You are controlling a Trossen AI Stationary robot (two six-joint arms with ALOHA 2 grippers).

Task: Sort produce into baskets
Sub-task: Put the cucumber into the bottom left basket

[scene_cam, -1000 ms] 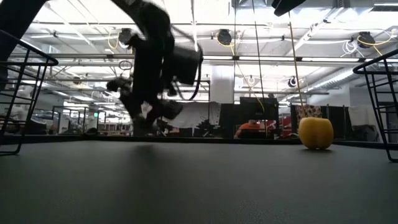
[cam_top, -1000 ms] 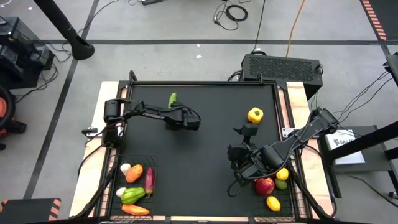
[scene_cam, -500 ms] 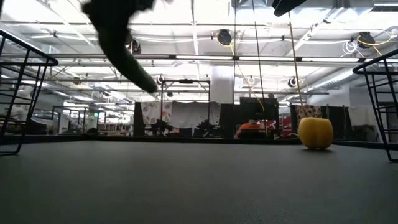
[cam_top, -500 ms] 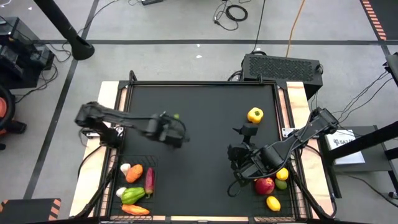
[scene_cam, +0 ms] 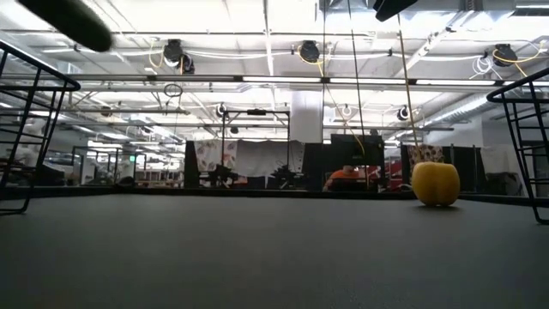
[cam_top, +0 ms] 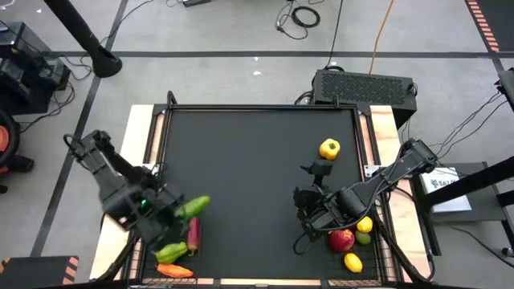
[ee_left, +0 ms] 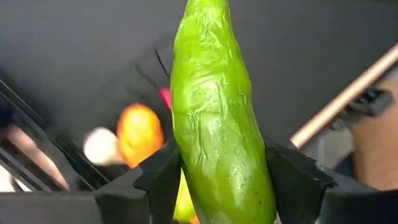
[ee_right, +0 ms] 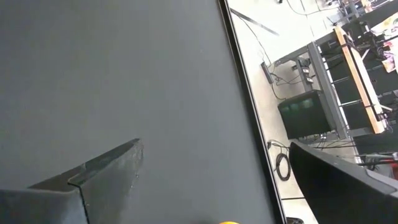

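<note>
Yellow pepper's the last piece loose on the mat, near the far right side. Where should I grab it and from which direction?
The yellow pepper stands upright and alone on the tabletop, nothing touching it. Probably come straight down with the right gripper, which is open and nearest, and close across the rounded body at its widest part, below the stem. Its lobed sides may give the fingers better purchase.

I can't read any text from here. In the high view a white label plate point(cam_top: 446, 181) sits beside the counter's right edge, near the right arm's base, and it carries dark printing, but the letters are too small for me to make out. In the low view, the room behind the counter has what may be signs or banners, all too distant and blurred to read. Both wrist views show me no lettering, numbers or brand marks on anything. The produce and baskets carry no markings I can see.
</note>
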